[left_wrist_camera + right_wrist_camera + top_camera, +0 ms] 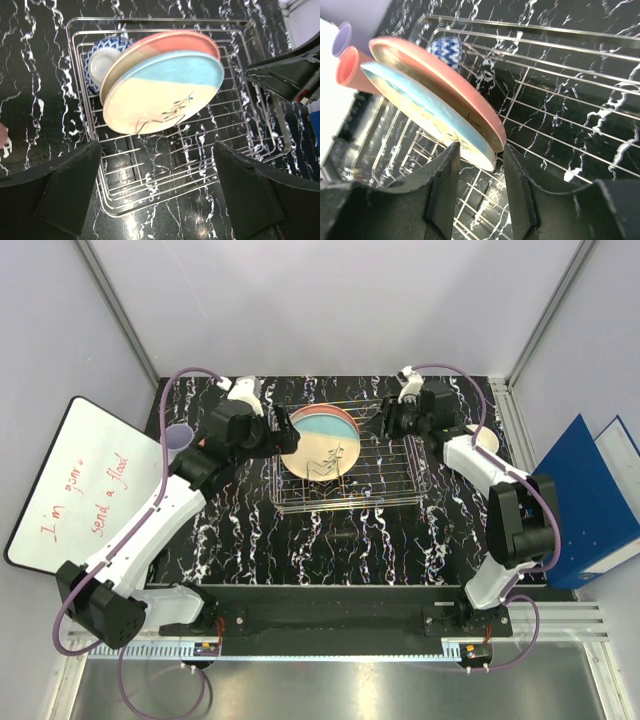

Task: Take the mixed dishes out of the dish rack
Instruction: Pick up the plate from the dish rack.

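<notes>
The silver wire dish rack (400, 475) (165, 170) (570, 100) sits mid-table. Two large plates lean together in it: a cream/blue one (322, 452) (165, 92) (415, 105) in front and a cream/pink one (180, 42) (445, 82) behind. A blue-white patterned bowl (102, 60) (447, 50) stands behind them. My left gripper (278, 436) (157, 185) hangs wide open at the rack's left end, holding nothing. My right gripper (383, 420) (480, 165) is closing on the right rims of both plates, one fingertip off each outer face. A pink cup (350, 72) and a lavender cup (180, 437) (342, 37) stand on the table left of the rack.
A whiteboard (85, 490) with red writing leans at the left edge. A blue binder (590, 495) lies at the right. A pale round object (487, 438) sits by the right arm. The right gripper's body (285, 75) shows in the left wrist view.
</notes>
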Controlling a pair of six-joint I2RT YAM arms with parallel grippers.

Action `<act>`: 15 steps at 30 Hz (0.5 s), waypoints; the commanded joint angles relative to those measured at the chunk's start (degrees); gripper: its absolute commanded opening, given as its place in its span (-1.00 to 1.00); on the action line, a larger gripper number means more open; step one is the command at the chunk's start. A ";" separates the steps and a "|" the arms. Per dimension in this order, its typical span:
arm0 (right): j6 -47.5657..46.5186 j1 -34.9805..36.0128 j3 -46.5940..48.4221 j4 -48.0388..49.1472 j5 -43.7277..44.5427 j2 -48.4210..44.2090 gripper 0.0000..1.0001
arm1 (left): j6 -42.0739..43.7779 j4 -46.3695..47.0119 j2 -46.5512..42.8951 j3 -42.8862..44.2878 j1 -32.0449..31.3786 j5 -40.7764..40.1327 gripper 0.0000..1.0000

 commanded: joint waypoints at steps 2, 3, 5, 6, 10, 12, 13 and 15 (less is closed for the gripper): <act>-5.77 5.69 1.62 6.23 1.73 2.36 -0.06 | 0.04 2.97 -1.55 -3.04 0.29 -0.07 0.95; -5.86 6.06 2.24 5.96 1.74 3.33 -0.06 | 0.39 2.97 -1.55 -3.48 0.29 -0.07 0.95; -5.34 6.32 2.42 7.36 1.65 3.77 -0.09 | 0.48 2.88 -1.64 -3.66 0.29 0.01 0.95; -5.16 6.32 2.42 8.24 1.73 4.12 -0.10 | 0.39 2.97 -1.81 -3.92 0.29 0.10 0.95; -5.86 6.41 3.91 7.37 1.38 5.53 -0.11 | 0.48 2.97 -2.25 -4.27 0.29 0.28 0.95; -7.18 6.41 4.27 6.93 2.08 6.06 -0.11 | 0.65 2.88 -2.34 -4.36 0.29 0.19 0.95; -7.62 6.50 4.62 6.67 2.26 6.23 -0.12 | 0.74 3.05 -2.43 -4.45 0.29 0.19 0.95; -9.37 6.50 5.41 5.44 1.91 7.11 -0.12 | 0.83 2.88 -2.52 -4.71 0.29 0.02 0.95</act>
